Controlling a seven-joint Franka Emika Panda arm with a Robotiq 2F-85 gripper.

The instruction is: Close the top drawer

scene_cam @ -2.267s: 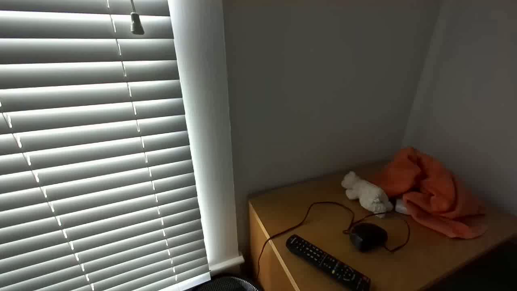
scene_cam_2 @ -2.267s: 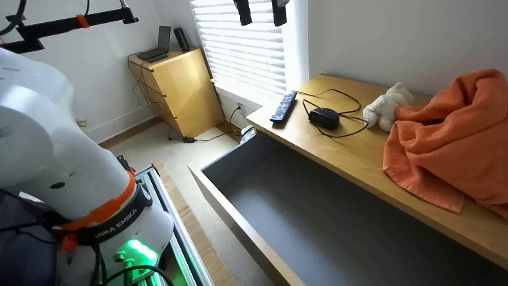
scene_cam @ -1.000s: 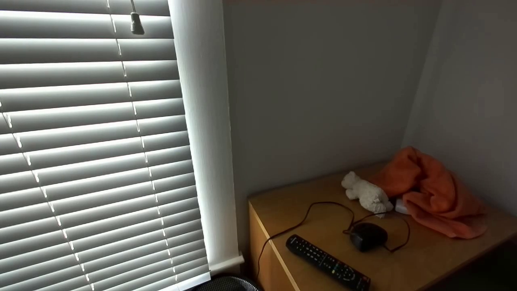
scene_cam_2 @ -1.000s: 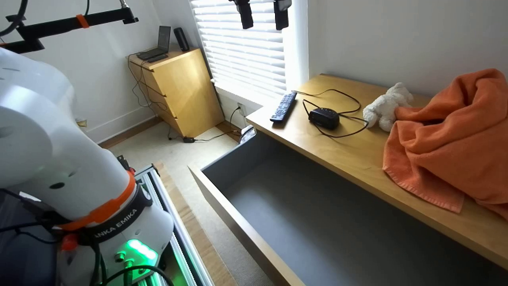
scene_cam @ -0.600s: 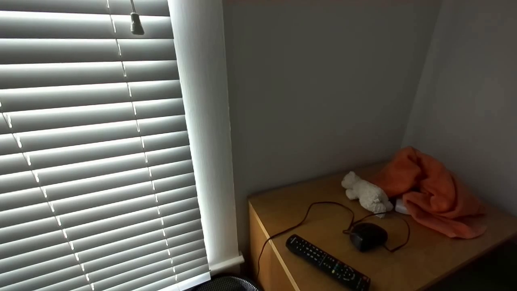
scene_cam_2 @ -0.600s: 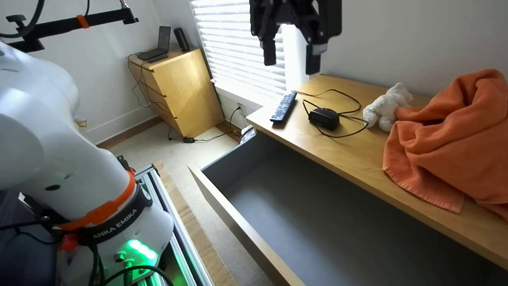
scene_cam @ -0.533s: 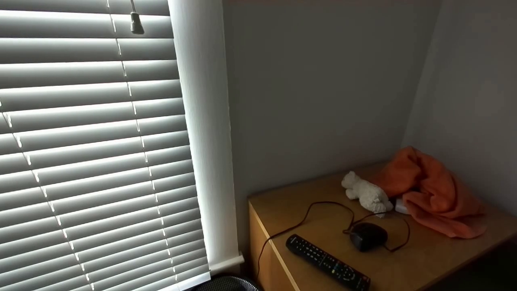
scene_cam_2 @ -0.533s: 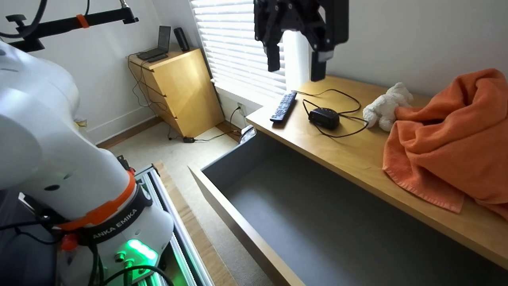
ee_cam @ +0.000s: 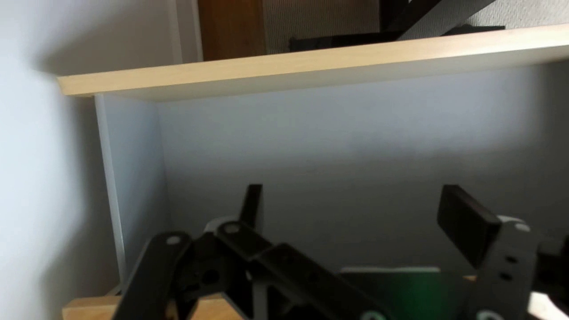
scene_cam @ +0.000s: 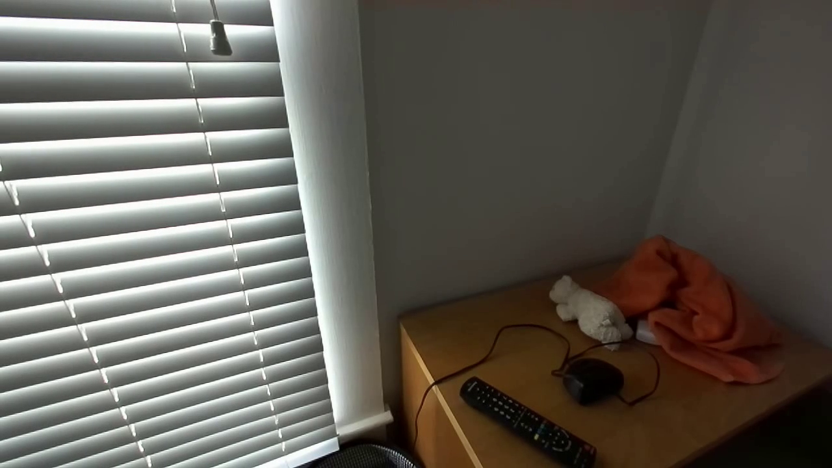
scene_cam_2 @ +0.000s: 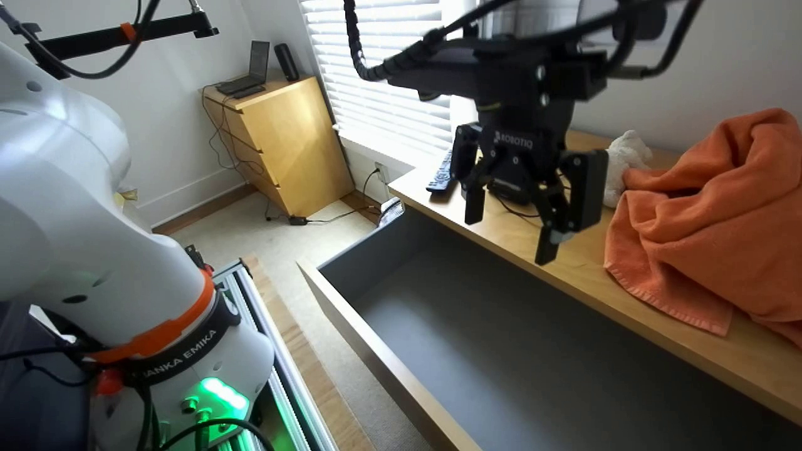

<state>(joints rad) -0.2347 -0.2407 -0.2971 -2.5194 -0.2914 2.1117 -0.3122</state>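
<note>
The top drawer is pulled out of the dresser. Its light wood front panel (scene_cam_2: 381, 357) and bare grey inside show in an exterior view. The front panel (ee_cam: 311, 62) crosses the upper part of the wrist view. The dresser top (scene_cam_2: 576, 260) is light wood. My gripper (scene_cam_2: 510, 228) hangs fingers down above the drawer and the dresser top's front edge, apart from both. In the wrist view the gripper (ee_cam: 351, 195) has its fingertips wide apart with nothing between them, over the shaded drawer inside. The dresser top (scene_cam: 455, 325) also shows in an exterior view, where drawer and gripper are out of view.
On the dresser top lie a remote (scene_cam_2: 443, 172), a black device with a cable (scene_cam: 591, 381), a white plush bear (scene_cam_2: 623, 166) and an orange towel (scene_cam_2: 720, 207). The gripper partly hides the device. A second dresser (scene_cam_2: 294, 144) with a laptop stands farther back.
The gripper has come down from the top edge of an exterior view and moved right, and now shows larger. The drawer and the things on the dresser have not moved.
</note>
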